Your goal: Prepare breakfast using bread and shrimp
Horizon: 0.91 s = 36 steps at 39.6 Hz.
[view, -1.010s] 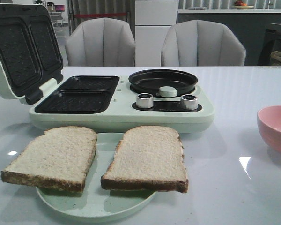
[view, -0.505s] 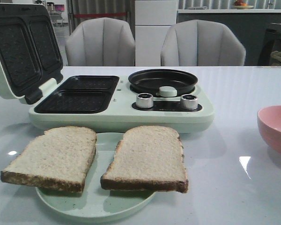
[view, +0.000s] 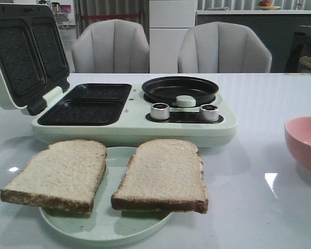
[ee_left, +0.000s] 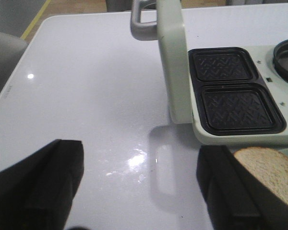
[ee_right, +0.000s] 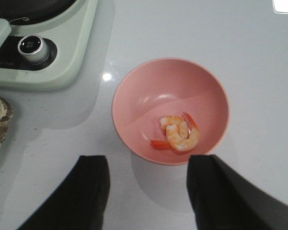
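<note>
The right gripper hangs spread and empty just short of the pink bowl, where the shrimp lies; the front view cuts that bowl off. The left gripper is likewise parted and empty, one bread slice beside its finger. Both slices lie side by side on the pale green plate, before the open sandwich maker.

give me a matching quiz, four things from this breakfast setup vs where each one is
Things:
1. bread
2. shrimp
3. round pan
4. sandwich maker lid

Places:
A. in the pink bowl
B. standing open at the appliance's left
C. on the pale green plate
D. behind the two knobs

Pairs: 1-C, 2-A, 3-D, 4-B
</note>
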{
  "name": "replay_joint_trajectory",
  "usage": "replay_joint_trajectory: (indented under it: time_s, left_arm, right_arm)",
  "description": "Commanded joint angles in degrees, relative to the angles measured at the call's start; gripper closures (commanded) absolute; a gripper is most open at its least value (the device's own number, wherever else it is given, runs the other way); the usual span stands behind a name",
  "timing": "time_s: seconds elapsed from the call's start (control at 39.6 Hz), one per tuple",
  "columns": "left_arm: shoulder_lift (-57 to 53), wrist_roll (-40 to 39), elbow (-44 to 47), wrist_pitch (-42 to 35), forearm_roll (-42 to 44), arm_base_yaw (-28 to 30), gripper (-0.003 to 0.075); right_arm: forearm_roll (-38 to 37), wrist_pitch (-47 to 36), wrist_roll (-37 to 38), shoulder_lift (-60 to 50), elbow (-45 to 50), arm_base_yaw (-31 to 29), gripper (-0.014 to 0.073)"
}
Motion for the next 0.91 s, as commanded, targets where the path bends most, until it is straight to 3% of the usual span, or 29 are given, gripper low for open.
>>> replay_joint_trajectory:
  time_s: [0.0,0.2,0.51,0.58,0.76,0.88]
  left_arm:
    - [0.54,3.58,-0.88,-4.76,-0.15,-4.03,0.0159]
    - [0.54,13.13,4.67,-8.44,1.63,-17.44,0.0159]
    - [9.14,11.99,8.05,-5.95,16.92,-38.13,0.0159]
    - [13.57,6.82,8.05,-4.89,23.9,-43.31,0.0164]
    - [25.06,-13.41,8.05,2.04,47.32,-55.62,0.019]
    - [32.4,-23.24,8.05,7.17,57.64,-62.1,0.019]
  right_arm:
    - [0.34,-3.98,-0.33,-0.22,-1.95,-0.29,0.0095]
    - [0.34,-3.98,-0.33,-0.22,-1.95,-0.29,0.0095]
    - [0.34,-3.98,-0.33,-0.22,-1.95,-0.29,0.0095]
    - [0.34,-3.98,-0.33,-0.22,-1.95,-0.29,0.0095]
    - [0.34,-3.98,-0.33,-0.22,-1.95,-0.29,0.0095]
    - [0.34,-3.98,-0.33,-0.22,-1.95,-0.29,0.0095]
